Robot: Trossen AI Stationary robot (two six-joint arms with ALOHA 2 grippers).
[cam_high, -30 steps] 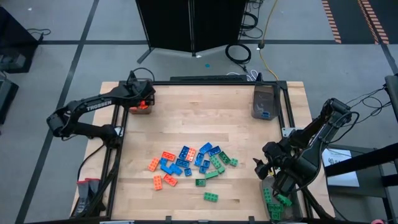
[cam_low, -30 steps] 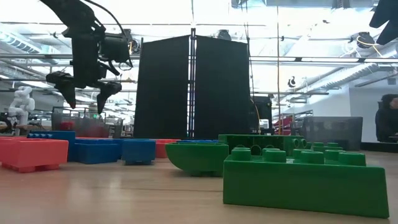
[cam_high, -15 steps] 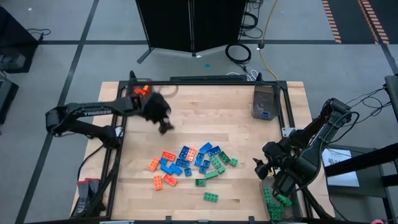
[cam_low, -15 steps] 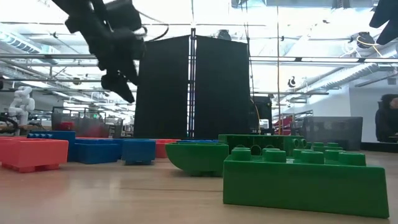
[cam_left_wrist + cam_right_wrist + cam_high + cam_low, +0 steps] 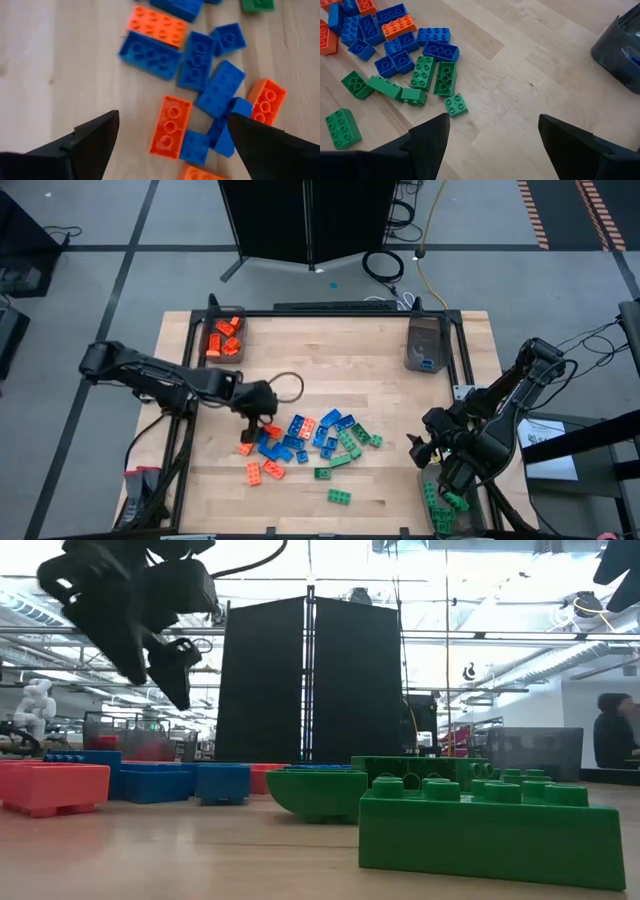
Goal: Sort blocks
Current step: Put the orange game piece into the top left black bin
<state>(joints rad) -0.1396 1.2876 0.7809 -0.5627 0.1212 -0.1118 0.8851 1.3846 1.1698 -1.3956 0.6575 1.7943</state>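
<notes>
Some orange plastic bricks (image 5: pixel 224 337) sit binned; my left hand (image 5: pixel 262 416), fingers apart and empty, hovers over the mixed brick pile (image 5: pixel 305 444) on the wooden worktop (image 5: pixel 330 380); right hand (image 5: pixel 440 465) open too.

Two arms (image 5: pixel 150 375), three bins (image 5: pixel 425 345), dozens of blocks (image 5: pixel 300 442).

no readable text — no labels, brands, numbers or signs

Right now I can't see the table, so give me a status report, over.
Left gripper open, empty, over the pile's left edge. Right gripper open, waiting over the table near its right edge. Blocks mostly unsorted mid-table. Nothing in the way.
</notes>
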